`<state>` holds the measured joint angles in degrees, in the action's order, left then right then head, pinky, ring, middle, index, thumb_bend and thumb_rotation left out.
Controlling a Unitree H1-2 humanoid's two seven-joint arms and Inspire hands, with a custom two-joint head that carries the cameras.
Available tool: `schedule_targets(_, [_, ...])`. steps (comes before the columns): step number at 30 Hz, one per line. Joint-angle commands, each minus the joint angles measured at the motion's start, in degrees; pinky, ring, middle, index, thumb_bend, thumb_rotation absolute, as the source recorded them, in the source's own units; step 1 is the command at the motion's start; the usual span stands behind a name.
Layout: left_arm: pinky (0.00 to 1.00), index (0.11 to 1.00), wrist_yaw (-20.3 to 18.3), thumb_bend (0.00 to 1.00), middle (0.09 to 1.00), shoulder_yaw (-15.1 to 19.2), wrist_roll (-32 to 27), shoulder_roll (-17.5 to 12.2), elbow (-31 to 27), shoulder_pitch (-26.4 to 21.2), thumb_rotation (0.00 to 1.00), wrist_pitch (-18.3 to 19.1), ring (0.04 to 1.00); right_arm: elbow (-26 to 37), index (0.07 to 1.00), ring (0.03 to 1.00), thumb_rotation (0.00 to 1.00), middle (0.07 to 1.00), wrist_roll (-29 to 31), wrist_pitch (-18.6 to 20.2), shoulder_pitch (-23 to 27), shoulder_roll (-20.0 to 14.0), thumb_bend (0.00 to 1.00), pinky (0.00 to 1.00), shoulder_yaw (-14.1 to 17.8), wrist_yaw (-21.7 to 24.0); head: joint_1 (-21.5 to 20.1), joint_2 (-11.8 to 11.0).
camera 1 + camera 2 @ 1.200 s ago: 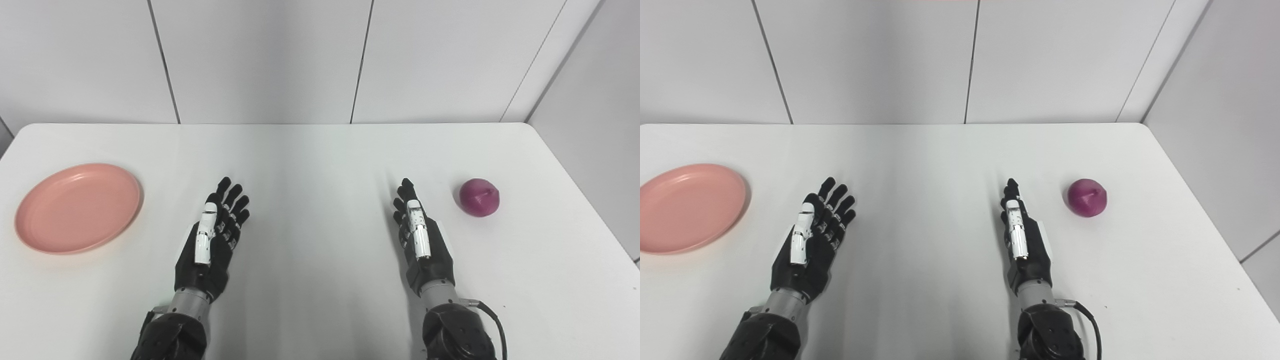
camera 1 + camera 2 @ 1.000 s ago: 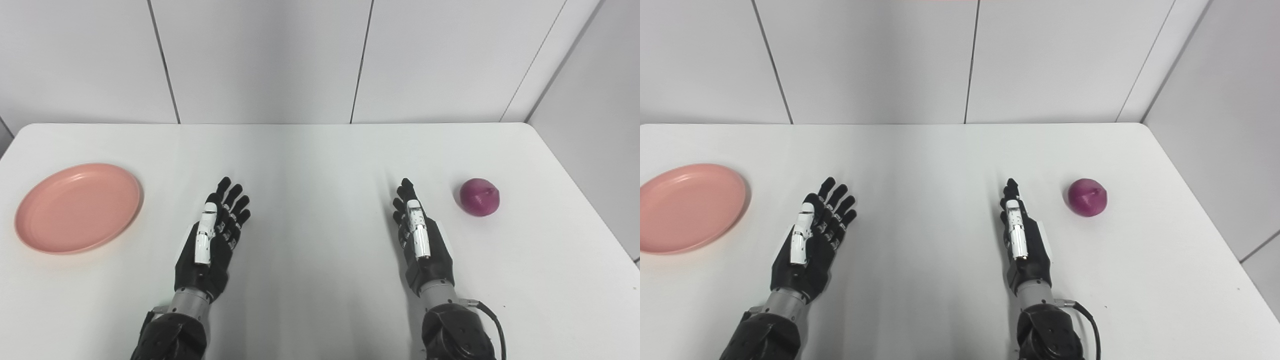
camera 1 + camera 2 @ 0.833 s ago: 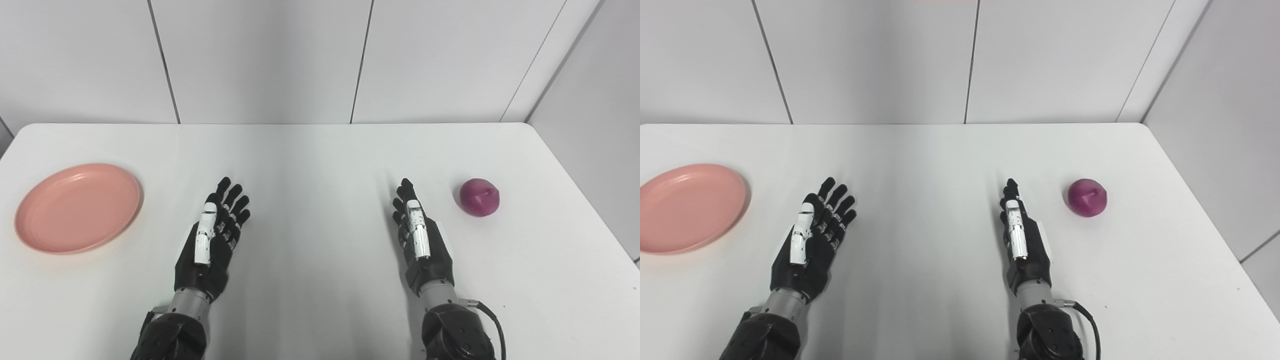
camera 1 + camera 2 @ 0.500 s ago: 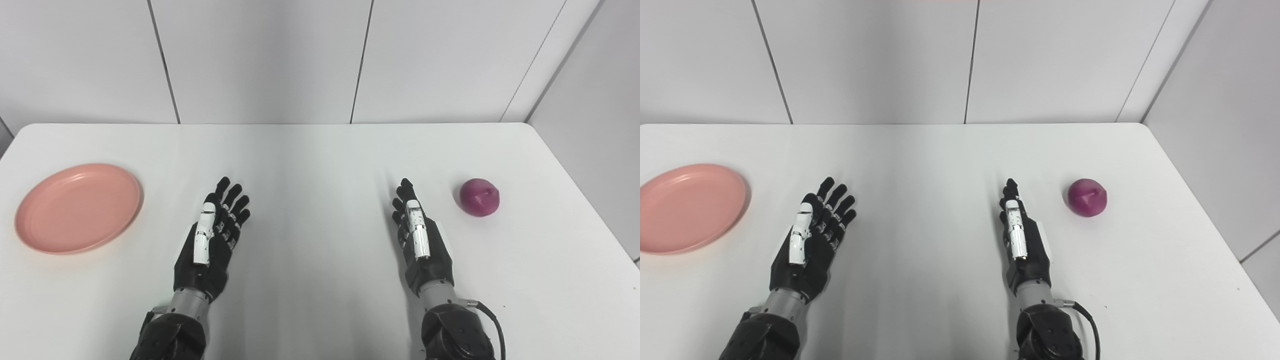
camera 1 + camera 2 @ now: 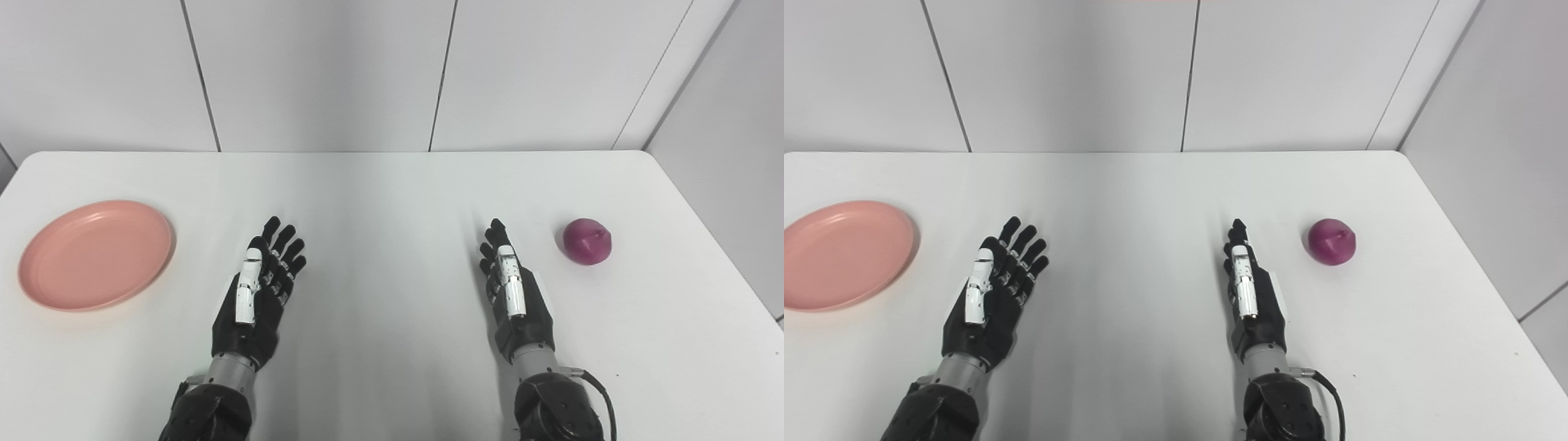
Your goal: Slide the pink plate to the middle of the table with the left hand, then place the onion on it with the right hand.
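Note:
A round pink plate (image 5: 96, 253) lies flat near the left edge of the white table (image 5: 392, 184). A purple onion (image 5: 587, 241) rests on the table at the right. My left hand (image 5: 257, 294) is open, fingers stretched forward, to the right of the plate and apart from it. My right hand (image 5: 513, 291) is also open with straight fingers, a short way left of the onion and not touching it. Neither hand holds anything.
Grey wall panels (image 5: 318, 73) stand behind the table's far edge. The table's right edge (image 5: 723, 257) runs close past the onion. A black cable (image 5: 603, 398) loops beside my right wrist.
Both my hands have shifted very slightly to the left. The plate and onion stay where they were.

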<state>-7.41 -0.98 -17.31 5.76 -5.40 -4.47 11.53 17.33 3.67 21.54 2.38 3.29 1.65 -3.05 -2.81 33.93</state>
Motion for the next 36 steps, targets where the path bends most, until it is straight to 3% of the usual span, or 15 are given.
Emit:
schedule_targets(1, [0.95, 0.972, 1.0, 0.46, 0.972, -0.2, 1.0, 0.6, 0.1, 0.1, 1.00, -0.2, 0.955, 0.3, 1.000, 1.000, 1.00, 1.000, 1.1, -0.2, -0.1, -0.2, 0.30, 1.00, -0.3, 1.4, 1.0, -0.4])
schedule_targets(4, [0.95, 0.973, 1.5, 0.46, 0.974, -0.7, 1.9, 1.1, 0.5, 0.2, 1.00, -0.6, 0.956, -0.2, 1.000, 1.000, 1.00, 1.000, 1.5, -1.2, -0.3, -0.9, 0.28, 1.00, -0.2, 1.7, 2.7, -1.0])
schedule_targets(10, [0.96, 0.966, 1.9, 0.46, 0.970, -2.0, 3.6, 2.7, 2.8, 0.1, 1.00, -2.9, 0.957, 0.1, 1.000, 1.000, 1.00, 1.000, 2.5, -1.8, -0.8, -2.2, 0.23, 1.00, 0.5, 2.2, 11.1, -3.5])
schedule_targets(19, [0.95, 0.931, 3.6, 0.44, 0.948, -3.5, 5.7, 5.6, 6.4, -0.4, 1.00, -6.1, 0.942, 0.1, 1.000, 1.000, 1.00, 1.000, 4.7, -2.2, -1.1, -4.3, 0.16, 1.00, 1.7, 3.5, 19.1, -6.4])
schedule_targets(31, [0.93, 0.964, 6.0, 0.43, 0.967, -5.1, 7.8, 7.6, 11.4, -2.3, 1.00, -9.1, 0.950, -0.5, 1.000, 1.000, 1.00, 1.000, 5.6, -1.6, -0.1, -4.6, 0.14, 1.00, 3.0, 3.1, 29.0, -11.0])
schedule_targets(36, [0.94, 0.961, 6.5, 0.42, 0.968, -5.4, 8.2, 7.9, 14.3, -3.4, 1.00, -11.2, 0.952, -5.2, 1.000, 1.000, 1.00, 1.000, 6.6, -5.4, 1.0, -5.3, 0.20, 1.00, 3.9, 4.2, 31.8, -13.0])
